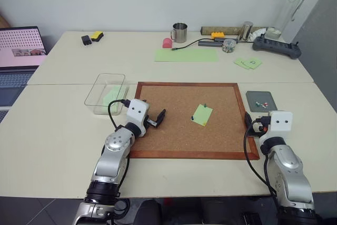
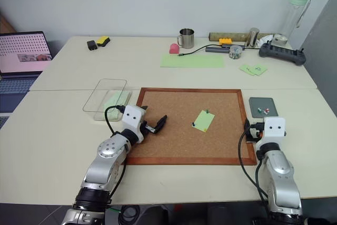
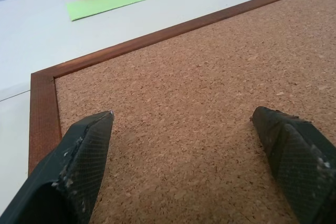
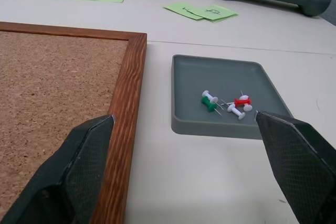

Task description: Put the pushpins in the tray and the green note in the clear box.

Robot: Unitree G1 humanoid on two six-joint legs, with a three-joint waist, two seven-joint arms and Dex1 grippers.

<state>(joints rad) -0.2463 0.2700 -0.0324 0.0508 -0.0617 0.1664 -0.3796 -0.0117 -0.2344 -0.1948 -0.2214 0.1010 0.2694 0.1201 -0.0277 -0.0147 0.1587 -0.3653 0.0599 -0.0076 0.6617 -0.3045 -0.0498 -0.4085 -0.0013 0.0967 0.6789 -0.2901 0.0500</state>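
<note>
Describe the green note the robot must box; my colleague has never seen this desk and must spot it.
Find the wood-framed brown cork board in the table's middle. Right of its centre lies the small pale lime-green square paper note, pinned at its top edge. Unlike the long green paper sheet and scribbled green notes behind, it sits on cork.

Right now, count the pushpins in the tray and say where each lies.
4, clustered near the tray's middle: a green beside a white, then a red and another white. More may lie behind them.
</note>
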